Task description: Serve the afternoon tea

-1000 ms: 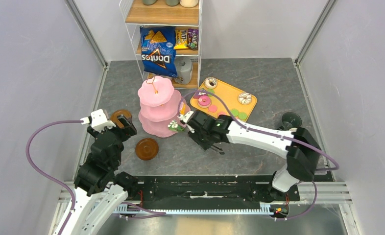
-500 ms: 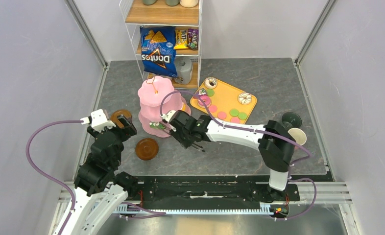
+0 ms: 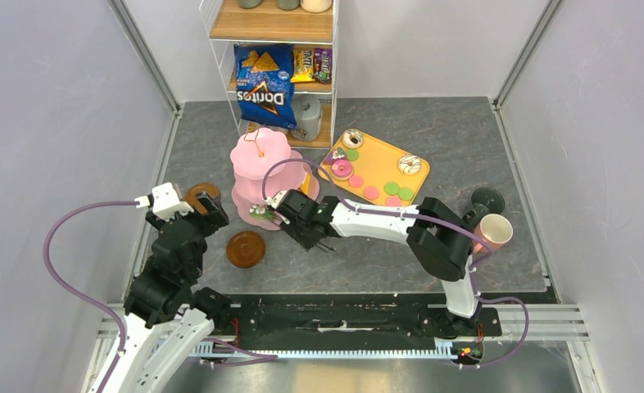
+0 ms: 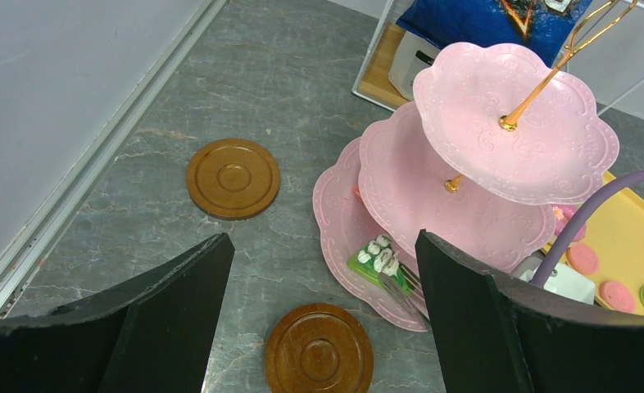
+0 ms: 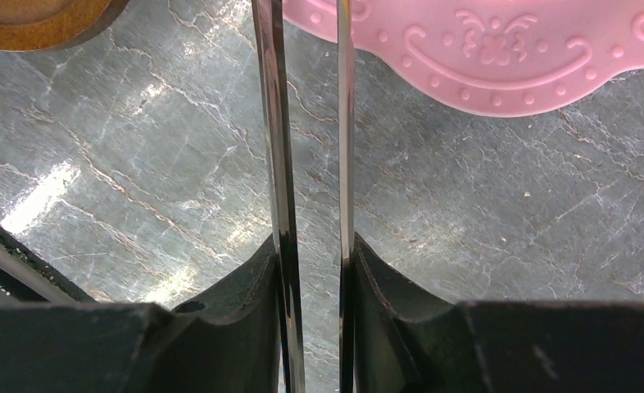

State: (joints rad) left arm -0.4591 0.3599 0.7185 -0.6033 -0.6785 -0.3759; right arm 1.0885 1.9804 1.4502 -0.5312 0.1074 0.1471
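While the right fingers (image 5: pixel 249 282) pinch the thin metal tongs (image 5: pixel 279 147) nearly shut, with both blades squeezed between them, the tongs reach to the bottom plate of the pink three-tier scalloped stand (image 4: pixel 515 155). At their tips is a small green toy cake slice with white cream blobs (image 4: pixel 374 259), right at the near edge of that bottom plate. I cannot tell if the slice rests on the plate or hangs just over it.

The left fingers (image 4: pixel 179 303) are spread wide and hold nothing. They hover above the grey stone counter (image 4: pixel 122 123), near two round brown saucers (image 4: pixel 233 178) that lie flat beside the stand.

More treats sit on the yellow tray (image 3: pixel 380 151) to the right of the stand: donuts (image 3: pixel 410 164) and pink and green macarons (image 3: pixel 392 187). A pink mug (image 3: pixel 495 232) and a dark-green mug (image 3: pixel 487 199) are far over on the right.

The slice looks light, hard and smooth, so I think it could slip or twist out of such thin blades. Holding it by its two flat sides, low down and away from the bumpy cream, looks best, with only a soft squeeze. The stand looks tall and light too, so a bump from the tongs could tip it. The slice is close to the rim and may want a nudge further in.
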